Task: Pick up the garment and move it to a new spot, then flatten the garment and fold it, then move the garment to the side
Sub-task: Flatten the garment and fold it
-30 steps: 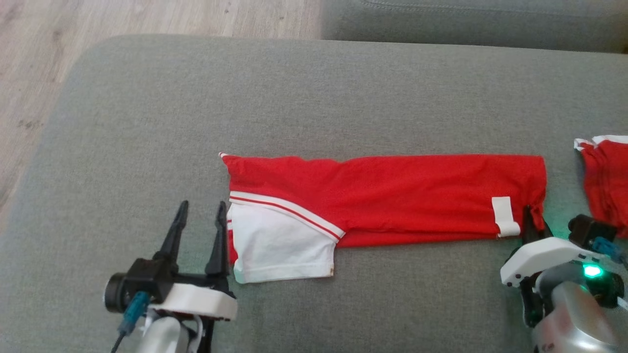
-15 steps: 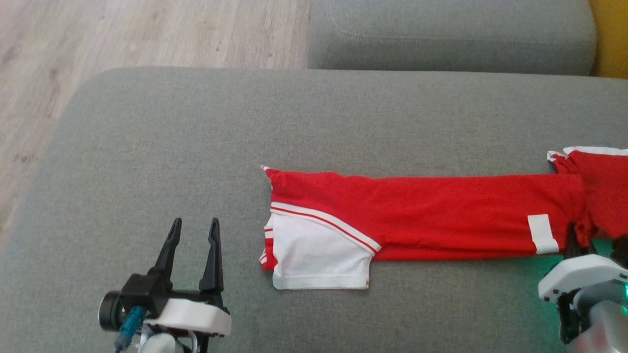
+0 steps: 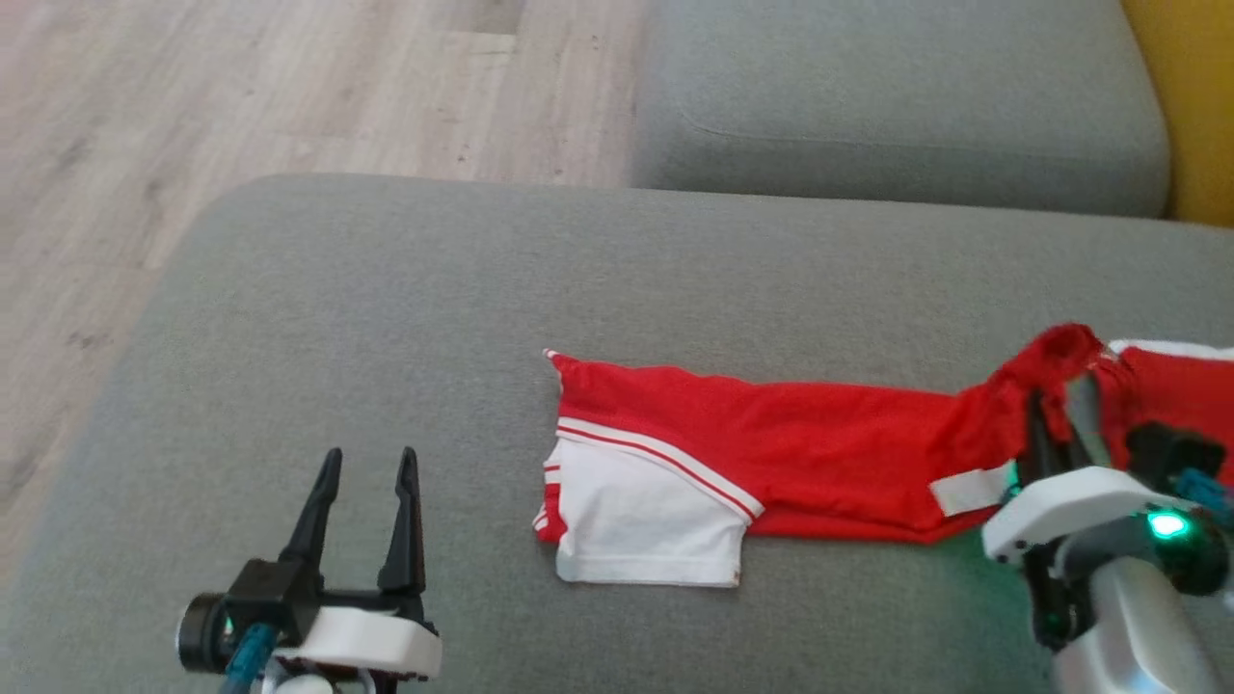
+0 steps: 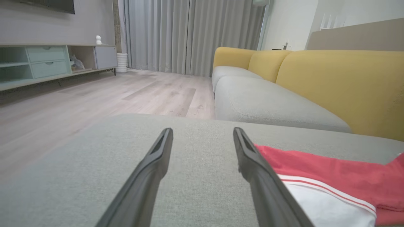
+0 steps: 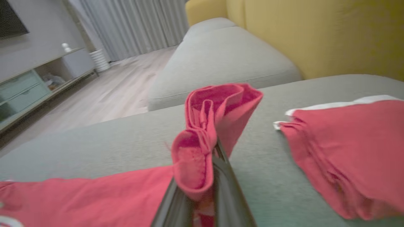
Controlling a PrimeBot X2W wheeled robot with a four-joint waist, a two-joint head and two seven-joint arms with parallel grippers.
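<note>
Right claw (image 3: pixel 1059 403), tips buried in cloth, pinches the red garment (image 3: pixel 829 448), its end now raised; left claw (image 3: pixel 370 455) gapes empty.

The garment (image 3: pixel 819 453) is laid left to right across the near cushion (image 3: pixel 386 289). The left gripper (image 3: pixel 369 453) is set near and left of it, apart. The garment's right end is held off the cushion, pinched by the right gripper (image 3: pixel 1060 395). A second garment (image 3: pixel 1181 386) is found just right of that. The sofa (image 3: pixel 897 96) is seen behind and the floor (image 3: pixel 241 87) far left.
</note>
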